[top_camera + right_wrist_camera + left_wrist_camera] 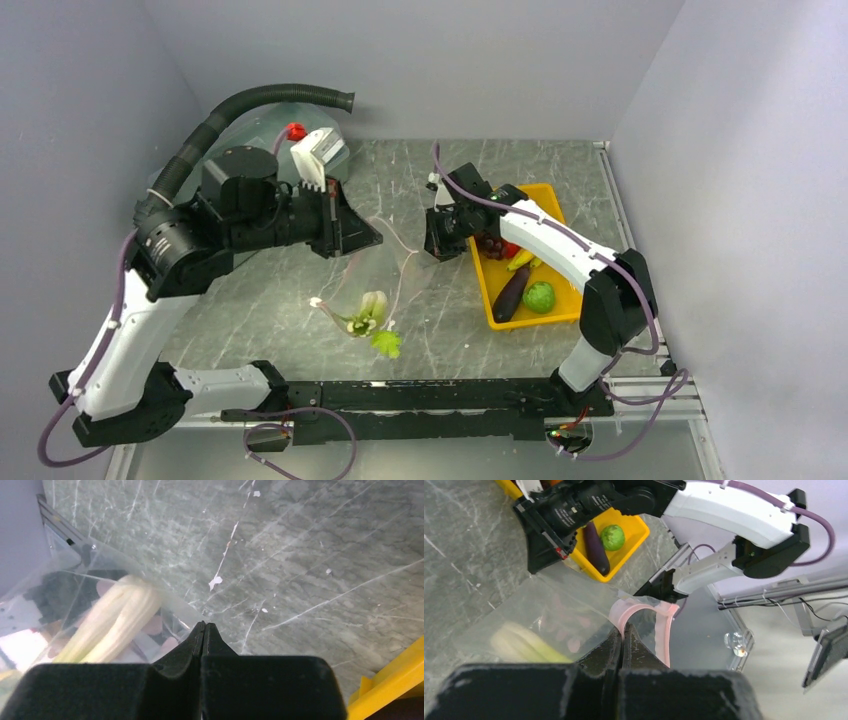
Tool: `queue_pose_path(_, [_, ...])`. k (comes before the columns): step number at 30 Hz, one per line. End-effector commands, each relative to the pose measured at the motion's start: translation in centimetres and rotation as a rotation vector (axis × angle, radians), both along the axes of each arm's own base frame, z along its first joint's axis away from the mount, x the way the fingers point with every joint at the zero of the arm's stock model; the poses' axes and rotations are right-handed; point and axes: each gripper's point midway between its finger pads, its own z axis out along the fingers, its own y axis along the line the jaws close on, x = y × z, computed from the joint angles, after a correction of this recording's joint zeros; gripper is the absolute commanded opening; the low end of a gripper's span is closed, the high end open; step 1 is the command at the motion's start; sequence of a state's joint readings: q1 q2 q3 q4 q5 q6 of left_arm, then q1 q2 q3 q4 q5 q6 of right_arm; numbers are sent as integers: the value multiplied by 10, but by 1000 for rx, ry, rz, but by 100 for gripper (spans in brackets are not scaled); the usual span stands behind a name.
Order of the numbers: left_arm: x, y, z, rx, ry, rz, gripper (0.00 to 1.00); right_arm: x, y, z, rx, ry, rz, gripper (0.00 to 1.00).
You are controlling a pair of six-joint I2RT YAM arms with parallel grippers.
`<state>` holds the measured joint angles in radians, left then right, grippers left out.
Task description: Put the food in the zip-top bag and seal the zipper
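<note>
Grey-veined marble table (pixel 560 170) within pale walls (pixel 450 60); left pincer (pixel 622 632) and right pincer (pixel 204 626) each clench the zip-top bag (pixel 549 605).

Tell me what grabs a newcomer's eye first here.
At centre, the left gripper and right gripper are each pinched shut on the clear zip-top bag, with pale celery inside it. To the right, the bright yellow tray holds the eggplant and a round green vegetable.

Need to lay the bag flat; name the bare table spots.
Bare marble: back strip between tub and yellow tray; near patch between left arm and celery. Crowded: the middle, where left gripper and right gripper pinch the bag.
</note>
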<state>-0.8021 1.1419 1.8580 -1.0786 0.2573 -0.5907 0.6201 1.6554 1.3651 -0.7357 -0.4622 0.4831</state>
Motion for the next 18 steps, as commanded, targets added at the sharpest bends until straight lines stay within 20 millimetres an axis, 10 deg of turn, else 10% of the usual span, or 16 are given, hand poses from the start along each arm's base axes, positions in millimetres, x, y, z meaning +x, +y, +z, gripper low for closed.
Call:
queue_pose_path(1, [-4, 2, 94, -248, -225, -1, 0, 25, -34, -44, -216, -67, -69, 0])
queue_pose_path(11, [-25, 16, 156, -366, -384, -45, 0, 23, -65, -89, -274, -1, -152, 0])
queue_pose_path(18, [-13, 0, 133, -316, -332, -64, 0, 24, -45, -76, -206, 21, -129, 9])
